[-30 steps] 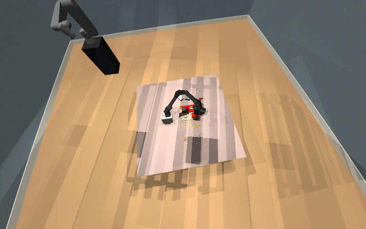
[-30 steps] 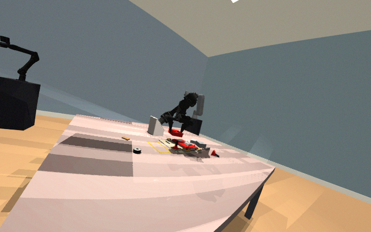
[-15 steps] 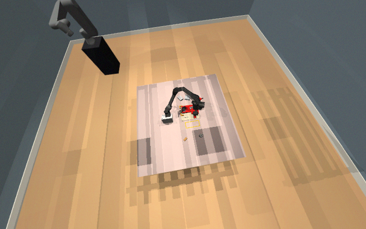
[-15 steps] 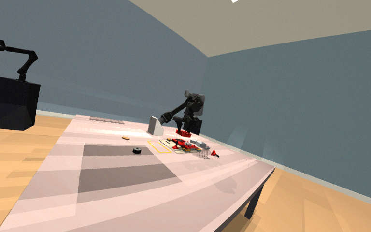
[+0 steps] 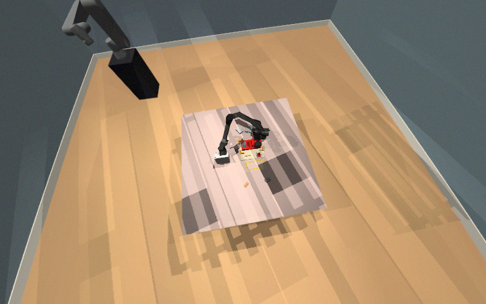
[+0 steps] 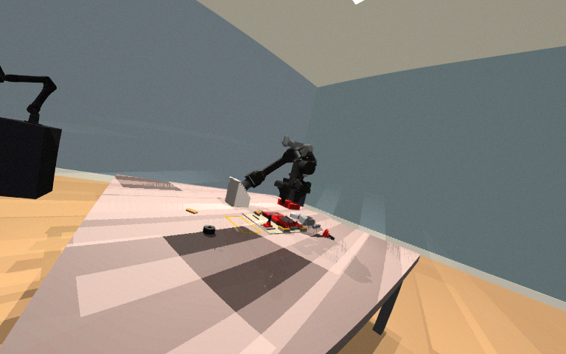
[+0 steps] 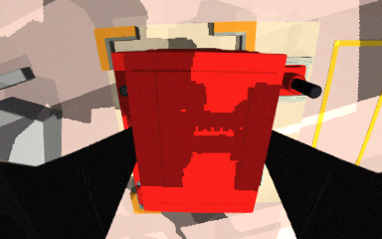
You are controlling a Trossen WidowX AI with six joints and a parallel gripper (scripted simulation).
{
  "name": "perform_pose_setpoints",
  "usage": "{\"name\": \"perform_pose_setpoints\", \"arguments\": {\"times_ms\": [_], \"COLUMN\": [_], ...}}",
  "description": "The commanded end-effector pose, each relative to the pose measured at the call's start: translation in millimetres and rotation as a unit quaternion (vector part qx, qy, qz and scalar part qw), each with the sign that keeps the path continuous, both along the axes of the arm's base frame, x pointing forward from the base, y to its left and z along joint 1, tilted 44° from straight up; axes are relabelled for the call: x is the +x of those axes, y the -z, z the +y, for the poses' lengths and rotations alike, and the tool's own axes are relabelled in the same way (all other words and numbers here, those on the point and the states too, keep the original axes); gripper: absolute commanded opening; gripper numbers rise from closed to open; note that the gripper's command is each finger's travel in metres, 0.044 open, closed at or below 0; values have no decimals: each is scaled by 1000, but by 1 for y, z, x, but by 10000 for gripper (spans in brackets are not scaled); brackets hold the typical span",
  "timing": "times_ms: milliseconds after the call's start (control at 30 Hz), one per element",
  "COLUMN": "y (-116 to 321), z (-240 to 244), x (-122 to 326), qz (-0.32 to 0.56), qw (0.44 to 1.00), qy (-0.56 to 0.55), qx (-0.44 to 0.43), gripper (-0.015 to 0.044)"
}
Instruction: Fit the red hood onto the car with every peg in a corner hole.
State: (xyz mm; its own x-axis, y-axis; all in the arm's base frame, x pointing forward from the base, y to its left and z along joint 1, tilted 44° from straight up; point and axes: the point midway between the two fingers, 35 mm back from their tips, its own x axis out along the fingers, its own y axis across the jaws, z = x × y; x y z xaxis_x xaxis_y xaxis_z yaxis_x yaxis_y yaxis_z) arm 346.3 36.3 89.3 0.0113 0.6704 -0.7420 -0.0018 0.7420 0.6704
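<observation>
Across the pale striped table point(image 6: 124, 287), most of the surface lies well apart from the work, which gathers around the middle. There the black arm point(image 6: 292, 167) bends down over the cream jig point(image 6: 256, 217), its fingers clamped on the red hood point(image 7: 199, 129), one dark finger on each long side. From the wrist view the hood hangs above the jig, and the jig's orange corner brackets point(image 7: 234, 29) peek past its far edge; whether it touches the deck cannot be told. From the exterior view the hood point(image 6: 288, 203) hangs clear of the red chassis point(image 6: 281, 220) below. Beside the jig a yellow outline point(image 6: 242, 223) marks the table. Smaller still, a black wheel point(image 6: 208, 228) and an orange block point(image 6: 191, 210) lie apart on the near side.
</observation>
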Motion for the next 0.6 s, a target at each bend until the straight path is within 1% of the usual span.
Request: {"name": "perform_pose_setpoints", "arguments": {"times_ms": [0, 333, 567], "y": [-10, -17, -6], "z": [15, 23, 32], "x": [-8, -16, -14], "qz": [-2, -7, -7], "qw": [1000, 1000, 1000], "qy": [-10, -16, -16], "qx": [7, 10, 10], "gripper": [0, 0, 0]}}
